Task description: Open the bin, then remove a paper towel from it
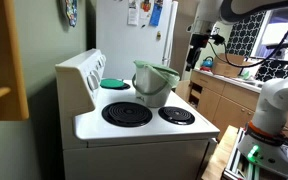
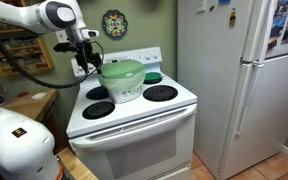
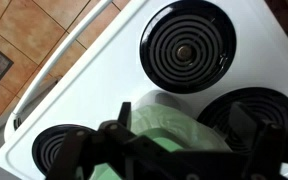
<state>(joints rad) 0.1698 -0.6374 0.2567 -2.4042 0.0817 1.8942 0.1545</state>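
On stove (image 1: 149, 128): bin (image 1: 156, 88) sitting among burners, lid (image 2: 122, 68) looking shut.
Gripper (image 2: 87, 64): hovering just beside bin, jaws spread, empty.
Doing it well would mean hooking lid edge opposite hinge, lifting slowly.

We count one bin (image 2: 123, 85), one stove (image 2: 134, 150) with three bare coil burners (image 2: 161, 93), one teal disc (image 2: 154, 77), one refrigerator (image 2: 234, 100), one wall plate (image 2: 115, 22) and one robot arm (image 2: 29, 17).

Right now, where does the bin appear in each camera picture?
Exterior view: the bin stands mid-picture on the stove top.
Exterior view: the bin stands left of centre.
Wrist view: the bin's green top shows at the bottom edge.
Shared landmark: the white stove top.
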